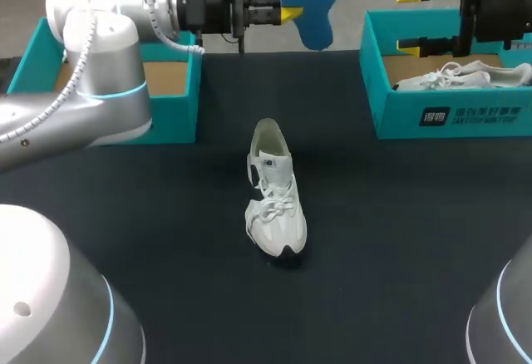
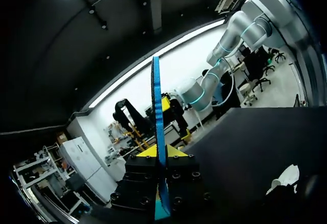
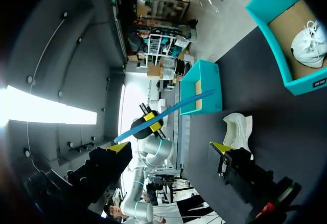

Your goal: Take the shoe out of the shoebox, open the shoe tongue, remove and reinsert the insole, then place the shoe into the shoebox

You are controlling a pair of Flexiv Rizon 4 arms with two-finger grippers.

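Shoe [image 1: 277, 206] stands on tabletop [image 1: 166, 239], insole [image 1: 313, 8] out, pinched by left end effector [image 1: 290, 13]; right end effector [image 1: 411, 20] spread, empty. Remaining: reinsertion, return to shoebox [image 1: 179, 98].

The head camera sits high behind the arms and looks steeply down on the dark tabletop [image 1: 166, 239], with the white sneaker [image 1: 277, 206] at frame centre. The left wrist camera looks closely along the left pincer [image 2: 160, 151], edge-on to the blue insole [image 2: 156, 106] clamped there. The right wrist camera faces across the tabletop from farther off. All three views share the sneaker and insole.
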